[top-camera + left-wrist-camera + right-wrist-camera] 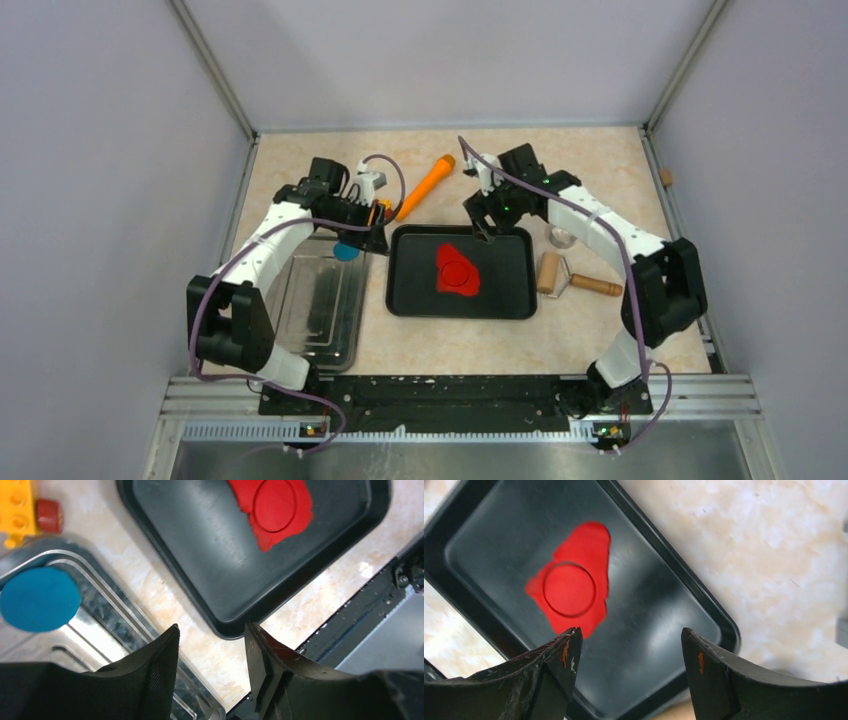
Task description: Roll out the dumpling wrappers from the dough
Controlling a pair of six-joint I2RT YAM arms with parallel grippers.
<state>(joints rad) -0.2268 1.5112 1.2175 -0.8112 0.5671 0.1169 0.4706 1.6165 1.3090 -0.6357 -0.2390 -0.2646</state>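
Dough (457, 268): a flat, ragged red sheet on the floor of the black tray (410, 300), mid-table (600, 170). A ring is pressed into it, and the circle inside sits level with the rest of the sheet. The left wrist view cuts the sheet off at the top edge.

Right pincer (629, 652): jaws wide apart with nothing between them, hanging over the far right part of the black tray, the dough just off to one side below. There are small orange-red smears on the inner faces of its fingers (565, 652). From overhead its tips are dark against the dark tray and hard to pick out.

Left pincer (210, 650): jaws moderately apart and empty, above the strip of table between the black tray and the steel tray (115, 610).

Blue disc (40, 599): lies in a corner of the steel tray. From overhead it is half hidden under the left wrist.

Yellow block (17, 510) with a red knob: cropped at the corner of the left wrist view. I cannot tell what it is.

Right of the black tray, a wooden roller (575, 278) lies on the table. A round metal piece (562, 237) sits just beyond it, partly covered by the right arm; it is possibly a cutter ring.

An orange tool (425, 187) lies slanted behind the black tray.
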